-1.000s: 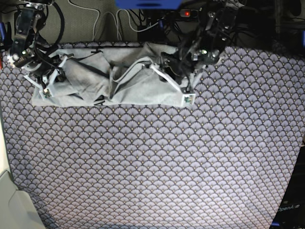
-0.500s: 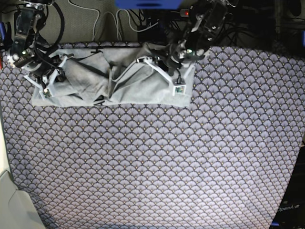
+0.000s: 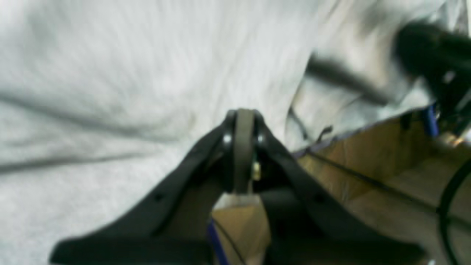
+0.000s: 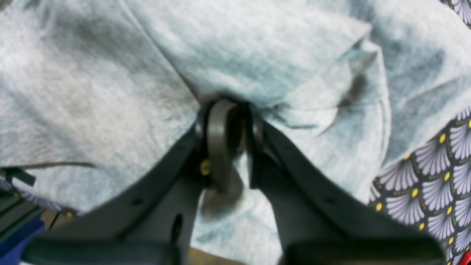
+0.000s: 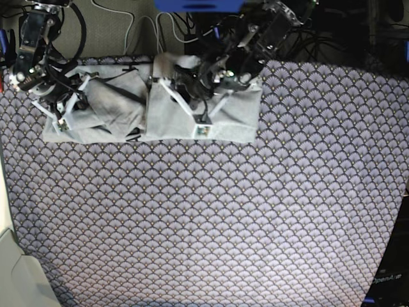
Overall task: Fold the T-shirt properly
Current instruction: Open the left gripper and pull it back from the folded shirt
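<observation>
The light-grey T-shirt (image 5: 115, 109) lies as a rumpled strip along the far edge of the table. My left gripper (image 5: 203, 130), on the right side of the base view, hovers over the shirt's middle, shut on a lifted layer of it. In the left wrist view its fingertips (image 3: 241, 125) are pressed together against blurred grey cloth (image 3: 110, 73). My right gripper (image 5: 62, 123) rests at the shirt's left end. The right wrist view shows its fingers (image 4: 217, 147) shut on a bunch of the fabric (image 4: 276, 55).
The purple-grey scallop-patterned tablecloth (image 5: 204, 217) covers the whole table. Cables (image 5: 147, 32) run behind the table's far edge. A pale object (image 5: 16, 275) stands at the near left corner. Brown floor (image 3: 386, 184) shows past the table edge in the left wrist view.
My left gripper has swept leftward from the shirt's right corner to its middle, carrying a layer of cloth over with it. The right gripper has stayed put.
</observation>
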Robot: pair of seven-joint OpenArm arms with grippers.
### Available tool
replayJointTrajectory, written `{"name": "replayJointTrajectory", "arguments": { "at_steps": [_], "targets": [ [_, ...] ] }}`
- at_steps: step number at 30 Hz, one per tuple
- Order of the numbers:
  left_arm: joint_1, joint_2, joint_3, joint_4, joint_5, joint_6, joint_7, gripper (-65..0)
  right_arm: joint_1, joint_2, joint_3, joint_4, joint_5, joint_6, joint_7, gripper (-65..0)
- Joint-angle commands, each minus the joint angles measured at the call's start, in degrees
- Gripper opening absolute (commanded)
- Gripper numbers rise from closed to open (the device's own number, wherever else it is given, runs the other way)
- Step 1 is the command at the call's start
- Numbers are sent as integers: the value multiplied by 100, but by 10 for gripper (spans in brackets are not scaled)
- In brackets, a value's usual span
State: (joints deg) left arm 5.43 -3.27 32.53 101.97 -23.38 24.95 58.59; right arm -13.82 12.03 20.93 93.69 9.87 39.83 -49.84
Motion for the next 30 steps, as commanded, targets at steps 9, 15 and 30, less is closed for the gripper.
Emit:
{"name": "replayJointTrajectory", "arguments": {
  "at_steps": [9,15,30],
  "targets": [
    [455,-689,-1368,726,-120,-38,1,-647,253,515,742,33,-191,17,-303,-578],
    [525,-988,-1623,699,-111,-38,-8,-647,481,858,1024,33,-191,17,-303,-576],
    [182,-750,-1623,-417,-111,-38,-17,-647,1053,682,1243,16,-156,17,-1112,-351]
  ]
}}
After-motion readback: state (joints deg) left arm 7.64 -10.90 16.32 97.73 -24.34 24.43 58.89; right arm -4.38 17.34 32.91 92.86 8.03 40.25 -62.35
